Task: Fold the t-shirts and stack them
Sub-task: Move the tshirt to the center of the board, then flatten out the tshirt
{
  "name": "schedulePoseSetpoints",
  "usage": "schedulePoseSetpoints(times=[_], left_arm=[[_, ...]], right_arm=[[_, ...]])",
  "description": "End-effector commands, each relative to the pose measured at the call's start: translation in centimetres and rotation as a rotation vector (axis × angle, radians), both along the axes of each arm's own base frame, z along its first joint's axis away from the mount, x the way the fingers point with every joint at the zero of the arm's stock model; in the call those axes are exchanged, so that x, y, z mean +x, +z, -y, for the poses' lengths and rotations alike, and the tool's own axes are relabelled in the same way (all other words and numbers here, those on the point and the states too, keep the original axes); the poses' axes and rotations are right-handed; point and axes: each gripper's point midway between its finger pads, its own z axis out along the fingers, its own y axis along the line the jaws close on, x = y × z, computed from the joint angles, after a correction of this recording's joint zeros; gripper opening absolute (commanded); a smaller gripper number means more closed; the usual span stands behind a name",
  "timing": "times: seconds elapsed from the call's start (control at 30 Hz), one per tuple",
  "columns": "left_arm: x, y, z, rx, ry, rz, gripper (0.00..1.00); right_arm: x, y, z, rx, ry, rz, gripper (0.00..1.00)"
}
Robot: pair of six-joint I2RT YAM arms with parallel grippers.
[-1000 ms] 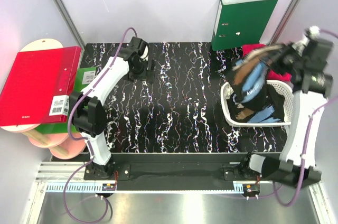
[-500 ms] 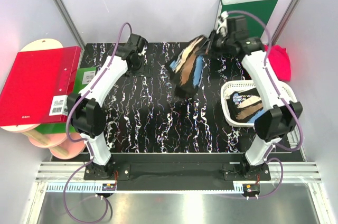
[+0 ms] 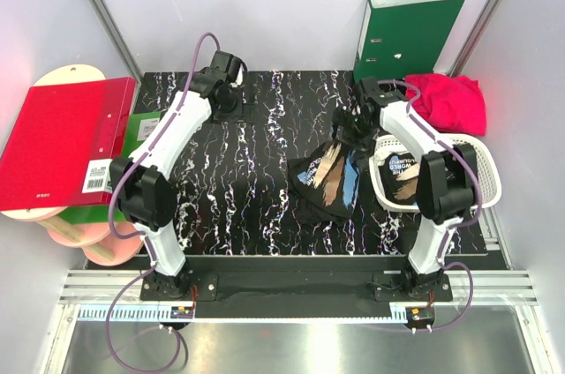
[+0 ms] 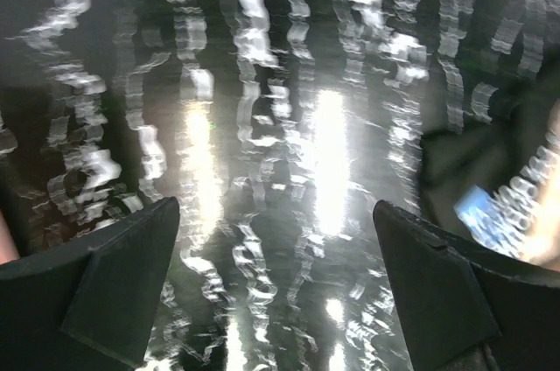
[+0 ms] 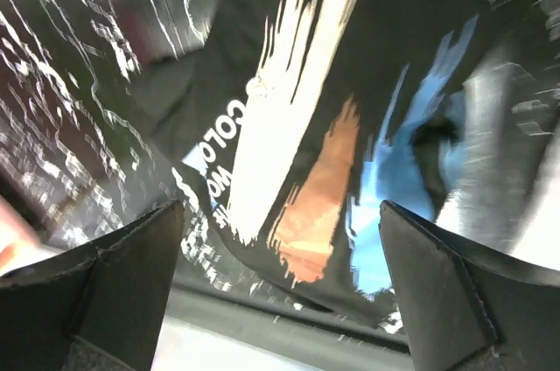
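On the table (image 3: 225,206), right of middle, a black tee (image 3: 325,182) lay crumpled below my right claw (image 5: 280,205), spread apart and empty. My left claw (image 4: 276,203) was also apart. I judged the laying-out step underway: next, spread it flat.

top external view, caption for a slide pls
Right gripper open over a crumpled black t-shirt on the table; second black t-shirt in the basket

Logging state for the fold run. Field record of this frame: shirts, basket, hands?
loose tee: black, printed, crumpled on the table beside the basket
basket: white, holds a second black tee
pink tee: bunched at the far right corner
left hand: open, over bare table
right hand: open, above the loose tee, holding nothing
folded stack: none visible
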Motion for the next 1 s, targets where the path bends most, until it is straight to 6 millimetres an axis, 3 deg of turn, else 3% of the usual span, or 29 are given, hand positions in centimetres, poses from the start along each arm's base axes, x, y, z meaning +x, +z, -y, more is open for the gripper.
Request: schedulePoseSetpoints(times=[0.0, 0.07, 0.13, 0.23, 0.27, 0.43, 0.53, 0.63, 0.67, 0.73, 0.83, 0.97], left_arm=[[-0.4, 0.7, 6.2, -0.258, -0.195, -0.021, 0.99], [-1.2, -0.4, 9.2, -0.327, -0.289, -0.073, 0.99], [-2.9, -2.6, 12.9, -0.405, -0.399, -0.188, 0.97], [-5.6, -5.8, 16.9, -0.456, -0.488, -0.328, 0.89], [-6.1, -7.0, 17.6, -0.458, -0.498, -0.368, 0.87], [-8.0, -9.0, 20.5, -0.47, -0.553, -0.444, 0.83], [-8.0, -10.1, 21.5, -0.459, -0.557, -0.461, 0.76], [-7.7, -10.9, 21.9, -0.44, -0.553, -0.458, 0.53], [-7.5, -11.5, 22.0, -0.435, -0.551, -0.466, 0.3], [-7.3, -12.1, 22.0, -0.423, -0.54, -0.47, 0.0], [-6.9, -12.1, 21.3, -0.387, -0.524, -0.445, 0.0], [-4.9, -8.4, 19.8, -0.319, -0.478, -0.294, 0.0]], right_arm=[[3.7, 11.4, 2.7, -0.123, -0.049, 0.419, 1.0], [4.1, 13.2, 2.7, -0.122, -0.038, 0.467, 1.0], [4.0, 13.1, 2.5, -0.113, -0.037, 0.452, 1.0], [3.5, 11.7, 1.9, -0.085, -0.043, 0.389, 1.0], [3.3, 11.4, 1.8, -0.074, -0.051, 0.373, 1.0], [2.4, 10.3, 1.9, -0.075, -0.047, 0.337, 1.0], [1.8, 10.3, 2.0, -0.077, -0.037, 0.34, 1.0], [1.3, 10.2, 2.1, -0.074, -0.033, 0.333, 1.0], [1.1, 10.3, 2.1, -0.071, -0.036, 0.335, 1.0], [0.9, 10.0, 2.2, -0.073, -0.037, 0.327, 1.0], [0.5, 10.0, 2.2, -0.071, -0.03, 0.324, 1.0], [0.2, 9.9, 2.3, -0.072, -0.025, 0.324, 1.0]])
